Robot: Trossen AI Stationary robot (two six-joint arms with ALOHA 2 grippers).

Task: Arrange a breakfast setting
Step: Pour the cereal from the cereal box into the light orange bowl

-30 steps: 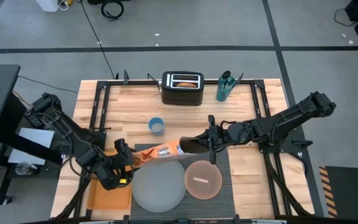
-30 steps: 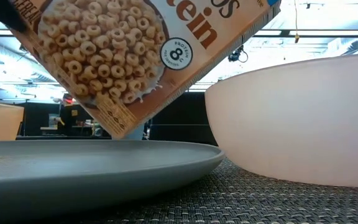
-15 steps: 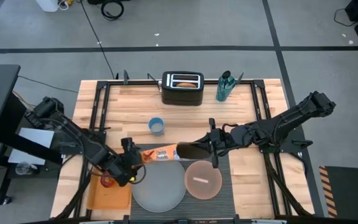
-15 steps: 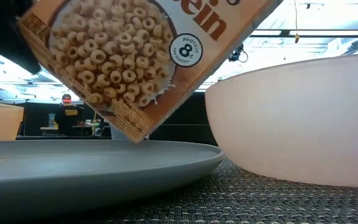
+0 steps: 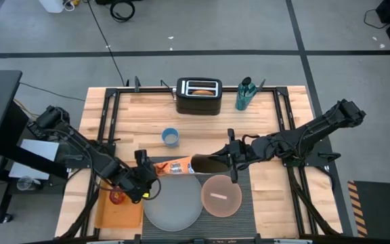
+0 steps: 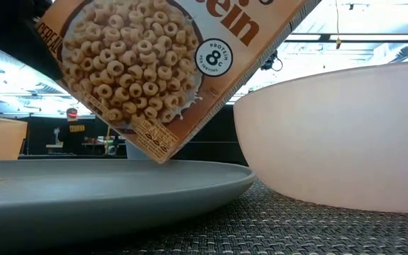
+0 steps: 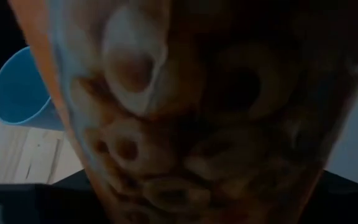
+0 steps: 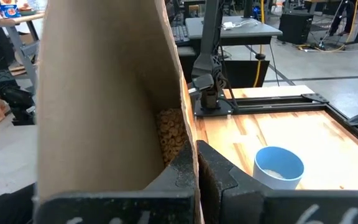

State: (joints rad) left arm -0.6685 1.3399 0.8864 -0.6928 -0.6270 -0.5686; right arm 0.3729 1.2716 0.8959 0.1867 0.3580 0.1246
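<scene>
Wooden slatted table (image 5: 141, 122) carries a dark grey woven placemat (image 5: 246, 203). Above it the orange cardboard cereal box (image 5: 178, 165) hangs tilted between both grippers: the left gripper (image 5: 146, 177) is still closing in on one end and the right gripper (image 5: 208, 163) clamps the other, the right one's fingers (image 8: 219, 177) pinching the open flap.

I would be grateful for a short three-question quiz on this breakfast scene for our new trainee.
1. True or false: the cereal box lies flat on the placemat.
2. Which hand clamps the wall of the box at its open end? A) left B) right
3. Fill in: on the placemat, the pink bowl sits beside the grey ____.

Key: 1 false, it is held tilted. 2 B, the right hand. 3 plate.
</scene>
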